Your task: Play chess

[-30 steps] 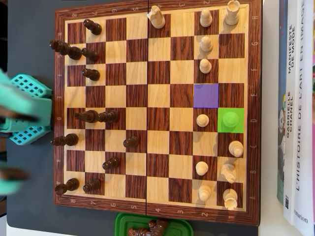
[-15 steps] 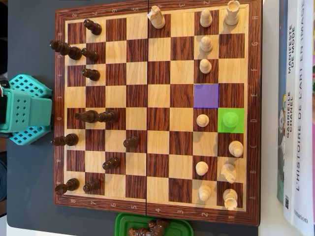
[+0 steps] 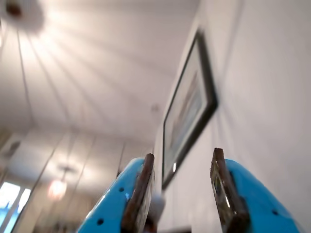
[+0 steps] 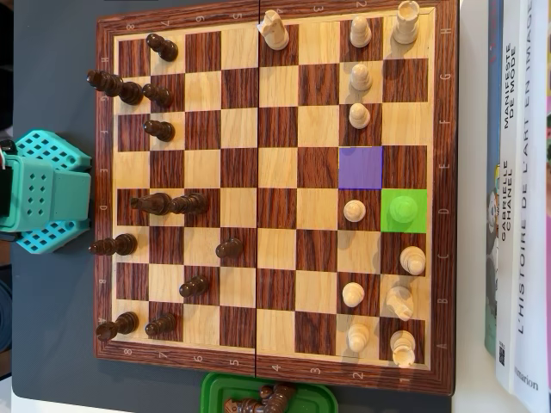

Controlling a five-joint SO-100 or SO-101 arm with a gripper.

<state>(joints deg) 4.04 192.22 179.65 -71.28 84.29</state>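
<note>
The claw [image 3: 180, 194] is pointing up and away from the board: in the wrist view its two blue fingers [image 3: 133, 194] are framing a ceiling, a wall and a hanging picture frame [image 3: 189, 107], with a moderate gap between them and nothing gripped. A small pale blur is sitting by the inner face of the left-hand finger; what it is cannot be told.

In the overhead view only the arm's teal base [image 4: 39, 191] is showing, parked off the left edge of the chessboard [image 4: 275, 17] on the dark table [image 4: 52, 52], so the claw itself is lying outside that picture. The piece that seems to matter is the white piece on the green-marked square [image 4: 403, 209], standing upright at the far side of the board from the arm, on the right-hand files in that view. The purple-marked square [image 4: 361, 167] is touching it corner to corner, one step back toward the arm and one step up the picture.

So the coming move is looking like a long reach: the claw is needing to swing down and travel across nearly the whole board, over the dark pieces [image 4: 170, 204] standing nearest the base, then come down vertically on the piece.
</note>
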